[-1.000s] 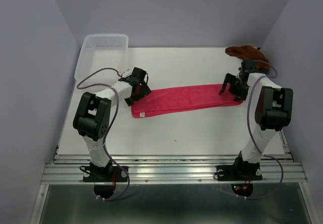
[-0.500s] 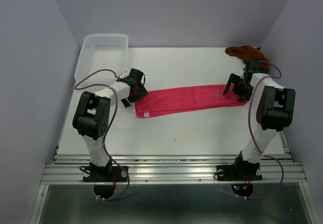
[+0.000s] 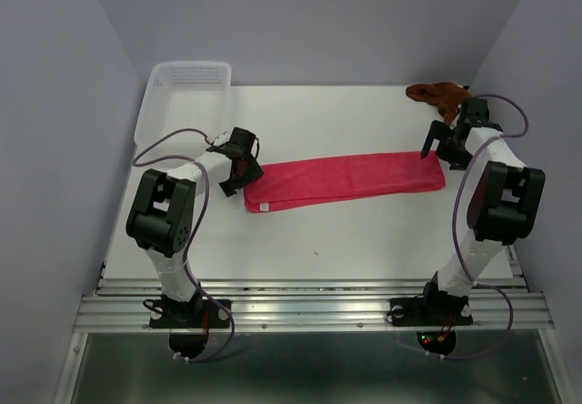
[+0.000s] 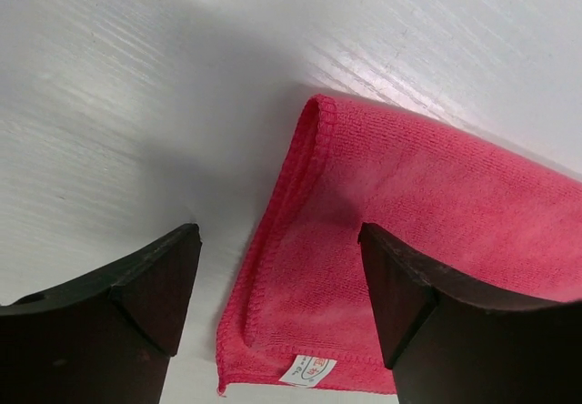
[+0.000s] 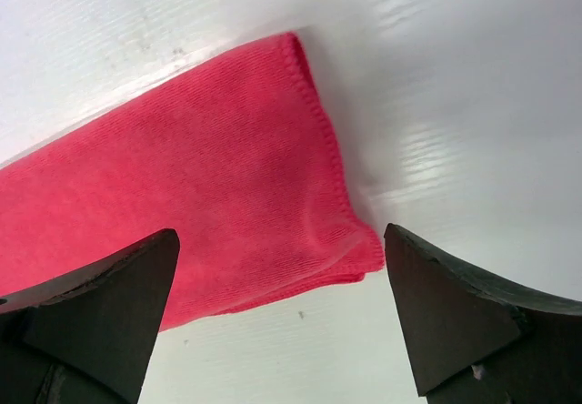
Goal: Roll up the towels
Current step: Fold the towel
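The pink-red towel (image 3: 346,178) lies flat as a long strip across the middle of the table (image 3: 364,240), running from left to right and tilted slightly, with its right end farther back. The top view alone shows its whole length. The left wrist view shows only the towel's left end (image 4: 436,240), with a stitched hem and a small white label (image 4: 307,370) at the near corner; from above the label is a tiny pale speck (image 3: 262,207). The right wrist view shows the other end (image 5: 182,186), its hemmed corner lying on the bare white surface.

The left gripper (image 3: 238,163) is at the towel's left end. Its wrist camera shows the jaws (image 4: 277,267) standing wide apart, straddling the hem and gripping nothing. The right gripper (image 3: 443,143) is at the far right corner, jaws (image 5: 280,240) also spread wide with the towel's end between them and nothing held. No view shows whether either gripper's fingertips touch the cloth.

The rust brown towel (image 3: 441,95) sits crumpled at the table's back right corner, just beyond the right gripper, and appears only from above. The white basket (image 3: 182,95) at the back left also appears only there.
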Robot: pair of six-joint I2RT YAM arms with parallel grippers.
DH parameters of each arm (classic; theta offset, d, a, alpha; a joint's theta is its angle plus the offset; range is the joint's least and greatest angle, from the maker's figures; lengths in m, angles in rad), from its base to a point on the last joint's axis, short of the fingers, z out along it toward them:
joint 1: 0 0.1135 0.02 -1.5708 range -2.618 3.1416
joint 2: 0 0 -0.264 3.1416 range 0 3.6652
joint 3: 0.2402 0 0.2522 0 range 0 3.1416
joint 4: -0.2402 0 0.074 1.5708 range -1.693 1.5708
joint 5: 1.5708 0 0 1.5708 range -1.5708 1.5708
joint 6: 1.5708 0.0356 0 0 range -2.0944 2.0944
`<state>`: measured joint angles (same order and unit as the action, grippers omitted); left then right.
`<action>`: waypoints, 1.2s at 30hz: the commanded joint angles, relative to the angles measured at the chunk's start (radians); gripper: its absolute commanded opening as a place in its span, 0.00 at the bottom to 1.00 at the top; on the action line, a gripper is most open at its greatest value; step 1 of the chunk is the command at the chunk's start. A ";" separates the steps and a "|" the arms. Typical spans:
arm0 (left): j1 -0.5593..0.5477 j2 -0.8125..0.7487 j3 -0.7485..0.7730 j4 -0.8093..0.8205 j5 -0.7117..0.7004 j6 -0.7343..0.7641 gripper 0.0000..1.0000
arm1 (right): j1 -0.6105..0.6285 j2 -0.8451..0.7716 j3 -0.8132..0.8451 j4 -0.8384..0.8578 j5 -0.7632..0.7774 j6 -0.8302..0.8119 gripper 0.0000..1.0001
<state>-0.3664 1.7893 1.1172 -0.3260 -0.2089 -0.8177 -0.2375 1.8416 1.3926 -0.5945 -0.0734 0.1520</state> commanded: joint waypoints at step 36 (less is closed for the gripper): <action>-0.071 0.001 0.027 0.122 0.137 0.038 0.00 | -0.079 0.036 0.112 0.024 0.069 -0.066 0.01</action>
<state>-0.3973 1.7855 1.0966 -0.2420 -0.1062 -0.7925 -0.3069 1.9804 1.4303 -0.5770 -0.0586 0.0902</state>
